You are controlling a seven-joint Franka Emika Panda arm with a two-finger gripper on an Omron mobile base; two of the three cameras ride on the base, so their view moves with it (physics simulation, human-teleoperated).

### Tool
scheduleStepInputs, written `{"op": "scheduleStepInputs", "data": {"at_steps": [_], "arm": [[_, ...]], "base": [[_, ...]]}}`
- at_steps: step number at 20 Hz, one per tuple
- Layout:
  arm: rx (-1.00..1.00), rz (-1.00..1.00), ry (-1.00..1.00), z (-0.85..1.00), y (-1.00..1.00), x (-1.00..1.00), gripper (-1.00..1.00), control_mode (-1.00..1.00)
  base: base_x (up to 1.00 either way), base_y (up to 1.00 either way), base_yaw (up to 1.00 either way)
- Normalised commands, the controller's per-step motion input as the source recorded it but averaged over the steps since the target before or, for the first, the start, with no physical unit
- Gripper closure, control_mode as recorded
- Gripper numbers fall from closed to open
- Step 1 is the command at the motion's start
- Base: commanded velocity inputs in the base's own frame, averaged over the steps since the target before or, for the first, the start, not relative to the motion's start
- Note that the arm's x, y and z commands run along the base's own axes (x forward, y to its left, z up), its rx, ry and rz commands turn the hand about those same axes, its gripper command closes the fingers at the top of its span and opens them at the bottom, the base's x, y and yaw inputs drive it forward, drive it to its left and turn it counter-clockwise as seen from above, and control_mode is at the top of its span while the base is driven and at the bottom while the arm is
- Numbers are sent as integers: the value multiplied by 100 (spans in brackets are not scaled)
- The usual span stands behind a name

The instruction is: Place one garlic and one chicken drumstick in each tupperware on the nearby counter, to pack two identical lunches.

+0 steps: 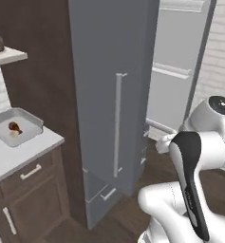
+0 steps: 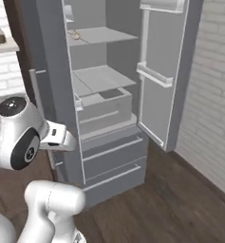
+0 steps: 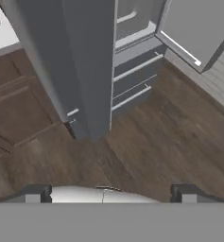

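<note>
The gripper [image 3: 111,194], jaws apart and empty, faces the floor. One tupperware [image 1: 15,126] at the table's right edge holds a drumstick [image 1: 14,127]; a garlic [image 2: 75,34] lies up on the fridge shelf [image 2: 104,35].

My arm [image 1: 199,161] is glossy white with rounded segments. Black bands and round dark caps mark the joints. My gripper [image 3: 111,193] ends in two small dark fingertips

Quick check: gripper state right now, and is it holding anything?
Gripper: open, jaws spread wide, holding nothing; it points down at the dark wooden floor.
</note>
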Motion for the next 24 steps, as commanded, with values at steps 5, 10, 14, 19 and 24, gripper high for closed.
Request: {"op": "scheduleStepInputs", "data": {"at_steps": [5, 10, 14, 19, 24], "arm": [[0, 0, 0, 0, 0, 0, -100, 100], [0, 0, 0, 0, 0, 0, -100, 100], [0, 0, 0, 0, 0, 0, -100, 100], [0, 0, 0, 0, 0, 0, -100, 100], [0, 0, 0, 0, 0, 0, -100, 100]], "base": [[37, -9, -78], [22, -21, -78], [18, -12, -54], [32, 0, 1], [96, 0, 44]]}}
